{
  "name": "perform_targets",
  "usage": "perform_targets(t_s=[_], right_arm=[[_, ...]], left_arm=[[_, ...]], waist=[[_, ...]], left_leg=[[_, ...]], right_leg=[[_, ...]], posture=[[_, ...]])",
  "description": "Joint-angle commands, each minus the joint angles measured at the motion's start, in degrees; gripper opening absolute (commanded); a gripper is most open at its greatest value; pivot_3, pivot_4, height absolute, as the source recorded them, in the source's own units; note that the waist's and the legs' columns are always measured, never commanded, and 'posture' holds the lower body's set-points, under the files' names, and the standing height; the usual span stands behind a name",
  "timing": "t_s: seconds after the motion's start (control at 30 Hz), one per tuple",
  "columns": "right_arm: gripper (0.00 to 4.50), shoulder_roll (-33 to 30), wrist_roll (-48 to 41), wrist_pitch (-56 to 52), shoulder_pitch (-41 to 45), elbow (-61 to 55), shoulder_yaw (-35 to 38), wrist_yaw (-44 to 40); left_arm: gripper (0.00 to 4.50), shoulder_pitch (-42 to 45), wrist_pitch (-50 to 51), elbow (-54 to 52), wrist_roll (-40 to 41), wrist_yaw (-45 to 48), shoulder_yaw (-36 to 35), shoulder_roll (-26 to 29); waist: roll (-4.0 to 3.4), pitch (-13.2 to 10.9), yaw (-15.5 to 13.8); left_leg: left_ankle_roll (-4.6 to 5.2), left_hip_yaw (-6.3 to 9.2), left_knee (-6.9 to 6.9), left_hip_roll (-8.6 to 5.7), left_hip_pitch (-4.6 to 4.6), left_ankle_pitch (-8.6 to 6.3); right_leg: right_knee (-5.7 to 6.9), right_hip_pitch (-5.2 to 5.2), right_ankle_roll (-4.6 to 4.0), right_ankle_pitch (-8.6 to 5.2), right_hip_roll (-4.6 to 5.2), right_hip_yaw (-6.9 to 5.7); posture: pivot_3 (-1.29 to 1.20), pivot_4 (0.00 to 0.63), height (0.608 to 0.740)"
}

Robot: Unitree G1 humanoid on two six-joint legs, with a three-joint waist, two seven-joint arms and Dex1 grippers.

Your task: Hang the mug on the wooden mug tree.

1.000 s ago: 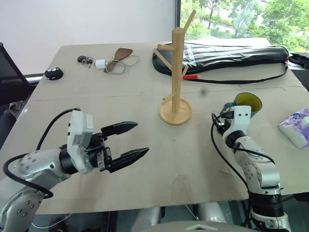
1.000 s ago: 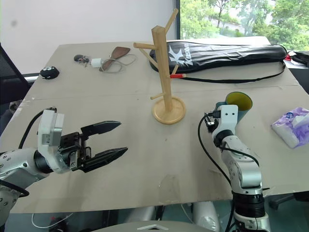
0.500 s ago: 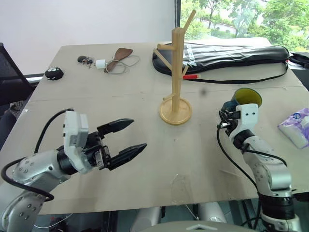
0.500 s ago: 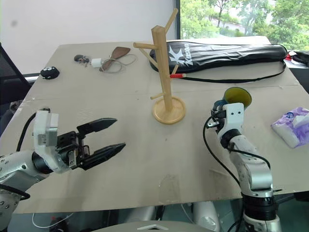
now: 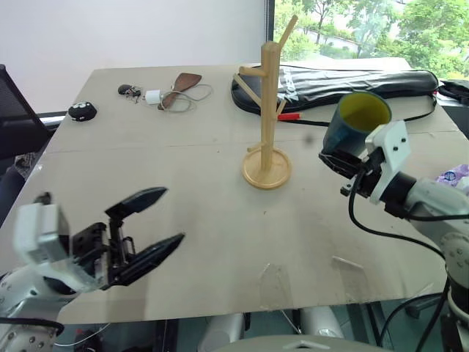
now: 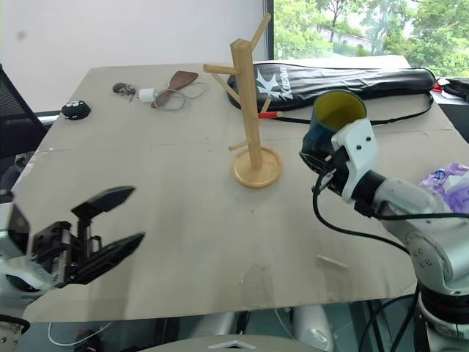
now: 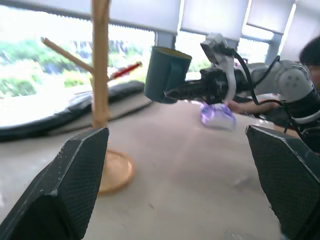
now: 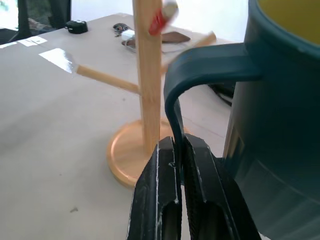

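Daylight from a window with green trees beyond is falling across the pale table (image 5: 183, 169), where the mug tree (image 5: 267, 110) is standing upright near the middle. Since a second ago the mug (image 5: 355, 125) has left the tabletop: the right gripper (image 8: 176, 165) is now carrying it in the air just right of the tree, about level with the lower pegs, its yellow-green mouth turned up and toward the camera. In the right wrist view the two fingers are pressed together on the lower part of the loop handle, so the loop's upper part is staying free for a peg. That probably means the pick-up is done and the approach to a peg is what remains. Meanwhile the left gripper (image 5: 143, 231) has been drawing back toward the near left edge, jaws spread wide and holding nothing. Farther back are lying a long black bag (image 5: 344, 84), keys and a small charger (image 5: 150, 95), though these are hard to make out, and a purple packet (image 6: 447, 180) at the right edge.
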State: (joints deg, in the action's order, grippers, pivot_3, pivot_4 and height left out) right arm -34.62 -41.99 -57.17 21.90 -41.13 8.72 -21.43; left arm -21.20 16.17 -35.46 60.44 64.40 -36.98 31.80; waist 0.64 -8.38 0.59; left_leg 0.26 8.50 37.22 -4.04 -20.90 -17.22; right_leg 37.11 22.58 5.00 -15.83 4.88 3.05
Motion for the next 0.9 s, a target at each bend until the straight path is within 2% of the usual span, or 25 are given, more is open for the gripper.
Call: perform_targets(t_s=[0.03, 0.3, 0.5, 0.9], right_arm=[[0.06, -0.4, -2.6, -3.0, 3.1, -1.6, 0.0, 1.5], [0.06, -1.9, -1.5, -5.8, 10.1, 1.6, -5.1, 1.1], [0.06, -0.6, -1.3, -7.5, 15.5, 4.1, -8.1, 1.2], [0.06, 0.3, 2.1, -7.8, 22.8, 12.0, -14.0, -2.8]], left_arm=[[4.50, 0.5, -3.4, -0.4, 1.3, 0.7, -1.0, -1.8], [4.50, -5.1, -3.6, 0.7, 1.3, 4.4, -1.2, -2.0], [4.50, -1.0, -1.5, -3.5, 0.1, -4.0, 3.6, -0.5], [4.50, -0.8, -1.6, -5.4, -0.4, -8.0, 6.2, -0.1]], waist=[[0.01, 0.0, 0.0], [0.02, 0.0, 0.3], [0.08, 0.0, 0.1], [0.05, 0.0, 0.4]], left_leg=[[0.00, 0.03, 0.00, 0.00, -0.04, 0.00], [0.01, -0.03, -0.03, 0.00, -0.13, 0.00], [0.01, 0.09, 0.04, 0.01, -0.12, 0.00], [0.00, -0.06, -0.01, 0.06, -0.20, 0.00]], right_leg=[[-0.04, 0.00, 0.00, 0.00, 0.01, -0.03], [-0.10, 0.05, 0.01, 0.01, 0.01, 0.01], [-0.09, 0.03, -0.03, 0.07, 0.00, -0.10], [-0.13, 0.14, -0.04, 0.10, -0.04, 0.01]], posture=[[0.00, 0.150, 0.740], [0.00, 0.150, 0.740], [0.00, 0.150, 0.740], [0.00, 0.150, 0.740]])
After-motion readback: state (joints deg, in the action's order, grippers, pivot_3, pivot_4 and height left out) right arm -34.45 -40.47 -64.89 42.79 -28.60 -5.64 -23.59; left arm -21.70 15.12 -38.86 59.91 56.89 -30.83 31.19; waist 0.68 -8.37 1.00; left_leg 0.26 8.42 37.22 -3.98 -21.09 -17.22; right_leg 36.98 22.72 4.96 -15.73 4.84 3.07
